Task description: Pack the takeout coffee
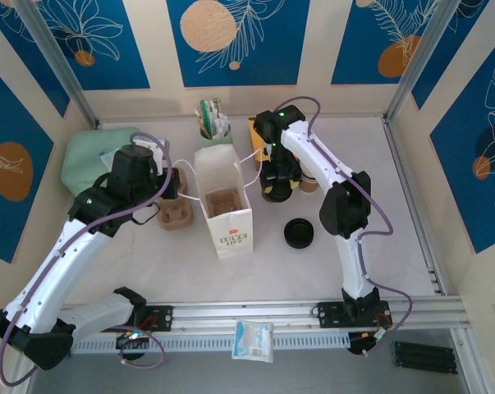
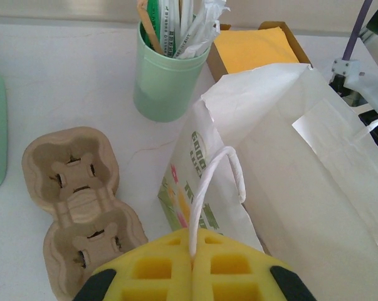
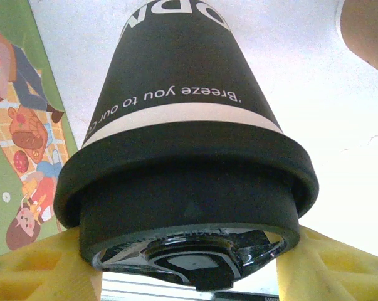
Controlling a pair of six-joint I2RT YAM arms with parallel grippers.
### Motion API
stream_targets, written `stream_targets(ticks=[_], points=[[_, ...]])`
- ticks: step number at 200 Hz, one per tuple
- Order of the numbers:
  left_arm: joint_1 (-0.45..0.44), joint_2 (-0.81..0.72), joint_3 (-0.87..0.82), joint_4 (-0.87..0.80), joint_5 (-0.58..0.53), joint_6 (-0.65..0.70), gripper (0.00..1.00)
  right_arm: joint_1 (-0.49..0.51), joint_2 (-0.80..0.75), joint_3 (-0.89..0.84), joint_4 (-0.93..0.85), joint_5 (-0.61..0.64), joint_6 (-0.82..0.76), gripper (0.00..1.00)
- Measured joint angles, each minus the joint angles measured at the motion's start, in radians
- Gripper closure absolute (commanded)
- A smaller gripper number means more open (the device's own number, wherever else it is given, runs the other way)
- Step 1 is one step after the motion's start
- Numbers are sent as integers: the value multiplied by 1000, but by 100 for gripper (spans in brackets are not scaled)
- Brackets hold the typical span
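The takeout coffee (image 3: 176,94) is a black paper cup with a white band and a black lid (image 3: 189,207). My right gripper (image 3: 189,266) is shut on it at the lid, with a yellow pad on either side. In the top view this gripper (image 1: 277,182) holds the cup just right of the white paper bag (image 1: 226,205), which stands open with a brown pulp carrier (image 1: 222,199) inside. My left gripper (image 2: 194,258) is shut on the bag's white cord handle (image 2: 204,188) and sits left of the bag (image 2: 301,157) in the top view (image 1: 171,185).
An empty pulp carrier (image 2: 76,207) lies left of the bag. Behind the bag stand a green cup of stirrers (image 2: 167,75) and a yellow box (image 2: 254,47). A stack of black lids (image 1: 299,233) sits right of the bag. Brown cups (image 1: 309,182) stand behind my right gripper.
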Motion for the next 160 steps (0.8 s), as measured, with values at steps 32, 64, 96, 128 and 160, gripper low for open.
stream_targets(ticks=[32,64,96,128,160], points=[[0,0,0,0,2,0,97,-11,0,-18,0,-17,-14,40],[0,0,0,3,5,0,97,-28,2,-63,-2,-40,-29,40],[0,0,0,17,5,0,97,-37,2,-82,-4,-51,-34,39],[0,-2,-8,23,5,0,97,-37,3,-82,-4,-53,-37,37],[0,-5,-17,23,5,-1,97,-35,14,-81,-9,-55,-37,35]])
